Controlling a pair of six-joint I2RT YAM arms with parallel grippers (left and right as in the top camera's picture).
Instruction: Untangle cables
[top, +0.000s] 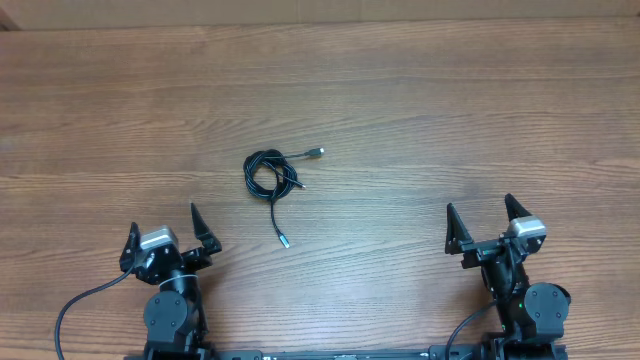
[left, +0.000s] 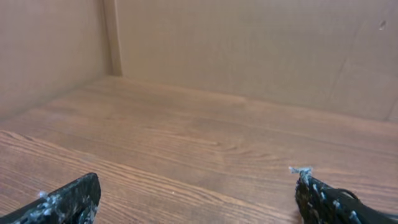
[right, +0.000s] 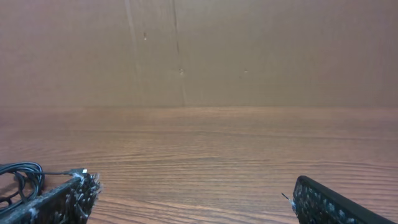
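**Wood-grain table (top: 450, 110), cables (top: 268, 175) in one small tangle**

Brown board walls close it in on my wrist feeds. The cables lie coiled in a black loop about mid-table, slightly left of centre, with two silver plug ends trailing out. My left tool (top: 164, 218) and right tool (top: 480, 203) sit at the near edge, jaws spread wide, holding nothing, well apart from the coil.

No writing, label, brand or number can be read anywhere — not on anything in sight.
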